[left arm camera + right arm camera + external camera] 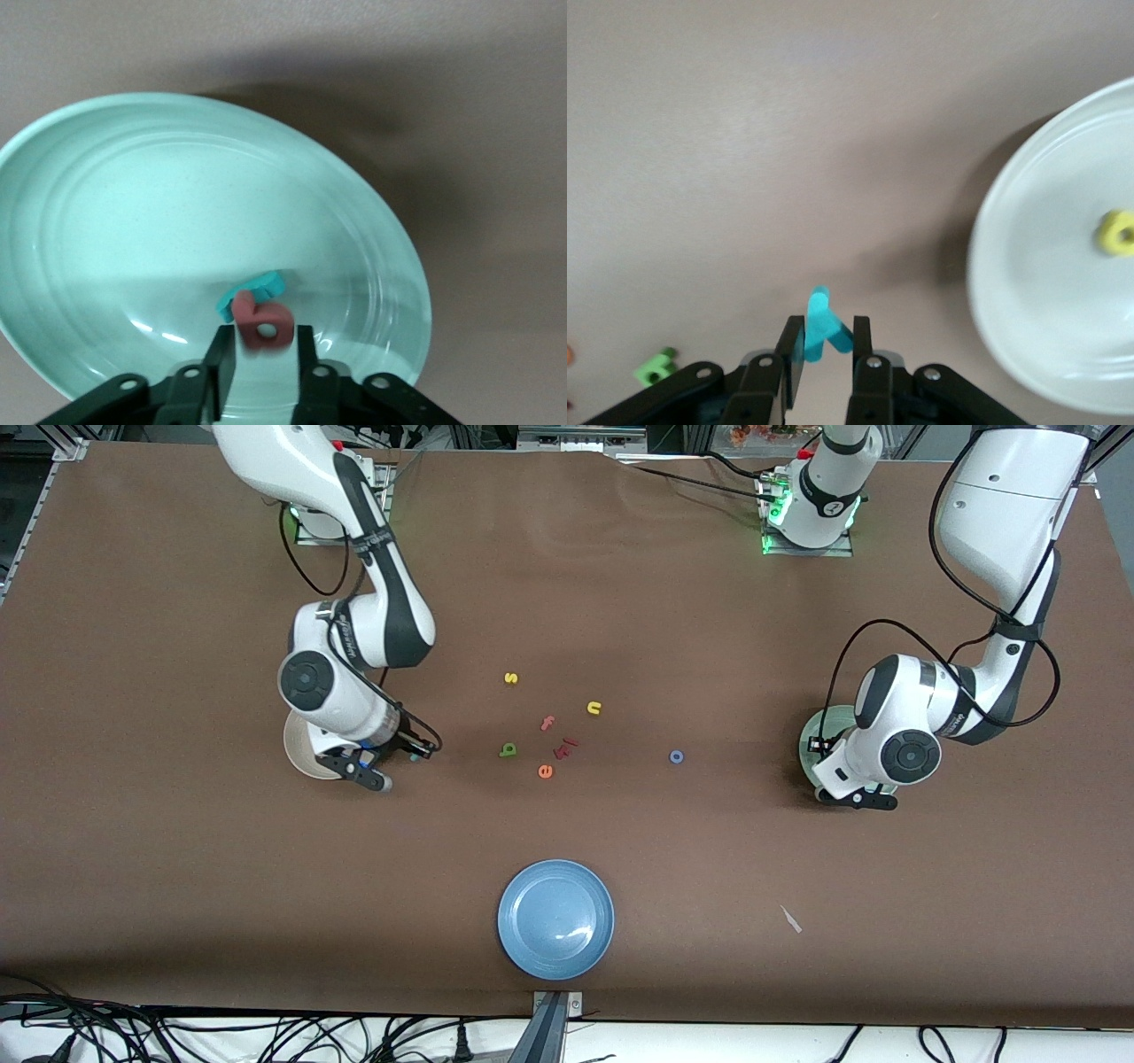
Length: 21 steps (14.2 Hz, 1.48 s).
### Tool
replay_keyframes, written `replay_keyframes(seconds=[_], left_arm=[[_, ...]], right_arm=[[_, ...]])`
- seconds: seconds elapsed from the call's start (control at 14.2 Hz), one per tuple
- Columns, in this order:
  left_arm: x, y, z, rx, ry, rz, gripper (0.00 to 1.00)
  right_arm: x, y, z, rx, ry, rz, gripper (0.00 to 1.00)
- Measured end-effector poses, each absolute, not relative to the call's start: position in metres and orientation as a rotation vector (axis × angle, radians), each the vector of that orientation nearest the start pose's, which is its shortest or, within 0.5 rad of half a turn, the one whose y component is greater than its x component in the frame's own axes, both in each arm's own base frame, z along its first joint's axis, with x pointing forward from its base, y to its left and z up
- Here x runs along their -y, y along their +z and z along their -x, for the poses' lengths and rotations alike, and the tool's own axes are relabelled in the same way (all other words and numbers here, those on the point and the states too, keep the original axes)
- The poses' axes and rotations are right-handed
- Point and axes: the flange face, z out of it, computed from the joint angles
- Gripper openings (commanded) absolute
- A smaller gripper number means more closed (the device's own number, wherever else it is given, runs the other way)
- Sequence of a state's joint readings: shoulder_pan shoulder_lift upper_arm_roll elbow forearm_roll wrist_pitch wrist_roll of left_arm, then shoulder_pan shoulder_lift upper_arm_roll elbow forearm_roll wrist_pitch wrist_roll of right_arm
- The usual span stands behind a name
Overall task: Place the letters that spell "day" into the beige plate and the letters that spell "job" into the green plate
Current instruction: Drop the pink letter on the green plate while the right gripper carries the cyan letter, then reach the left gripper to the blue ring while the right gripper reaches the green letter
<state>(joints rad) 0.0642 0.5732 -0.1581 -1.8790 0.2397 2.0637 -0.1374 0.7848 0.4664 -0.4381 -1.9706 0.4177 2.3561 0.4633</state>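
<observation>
My left gripper (263, 341) hangs low over the pale green plate (106, 230), open. The salmon "b" (262, 322) sits blurred at its fingertips, with a sliver of room on one side. A teal "j" (257, 288) lies in that plate just past the "b". My right gripper (822, 332) is shut on the teal "y" (824, 329), above the bare cloth beside the beige plate (1045, 292). A yellow letter with a hole (1116, 232) lies in the beige plate. The green letter (508, 750) and the blue "o" (676, 756) lie on the cloth mid-table.
Mid-table lie a yellow "s" (510, 678), a yellow "u" (594, 708), a pink "f" (547, 723), dark red pieces (567, 746) and an orange "e" (545, 771). A blue plate (555, 919) sits nearest the front camera. A small white scrap (790, 919) lies toward the left arm's end.
</observation>
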Motion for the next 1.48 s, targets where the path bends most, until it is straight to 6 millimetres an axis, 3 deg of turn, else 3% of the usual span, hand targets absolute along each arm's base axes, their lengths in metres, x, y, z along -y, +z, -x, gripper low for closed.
replay_keyframes(seconds=[0.21,0.35,0.56,0.64,0.71,0.85,0.99,1.13,1.27,1.34,1.48], left_arm=[[0.042,0.196,-0.593,-0.146,0.509,2.952,1.00],[0.052,0.212,-0.596,-0.137,0.491,2.952,1.00],[0.121,0.254,-0.606,0.071,0.387,2.977,1.00],[0.149,0.264,-0.609,0.162,0.341,2.984,1.00],[0.176,0.272,-0.611,0.240,0.302,2.988,1.00],[0.220,0.276,-0.616,0.405,0.268,2.997,1.00],[0.247,0.267,-0.620,0.525,0.289,3.008,1.00],[0.257,0.256,-0.626,0.637,0.305,3.046,0.98],[0.267,0.244,-0.629,0.736,0.295,3.078,0.84],[0.273,0.236,-0.626,0.756,0.301,3.076,0.83],[0.283,0.220,-0.617,0.763,0.337,3.055,0.69]], right_arm=[[-0.184,0.233,-0.536,-0.335,-0.041,3.038,0.00],[-0.166,0.223,-0.525,-0.196,-0.052,3.065,0.00],[-0.143,0.223,-0.527,-0.015,-0.065,3.089,0.00],[-0.133,0.225,-0.529,0.035,-0.072,3.095,0.28],[-0.124,0.225,-0.531,0.069,-0.077,3.100,0.99],[-0.113,0.224,-0.531,0.074,-0.051,3.104,1.00],[-0.112,0.224,-0.531,0.053,0.013,3.095,1.00],[-0.124,0.237,-0.540,-0.064,0.097,3.071,1.00],[-0.142,0.260,-0.555,-0.254,0.165,3.039,1.00],[-0.152,0.270,-0.560,-0.366,0.186,3.023,1.00],[-0.178,0.275,-0.565,-0.612,0.206,2.987,1.00]])
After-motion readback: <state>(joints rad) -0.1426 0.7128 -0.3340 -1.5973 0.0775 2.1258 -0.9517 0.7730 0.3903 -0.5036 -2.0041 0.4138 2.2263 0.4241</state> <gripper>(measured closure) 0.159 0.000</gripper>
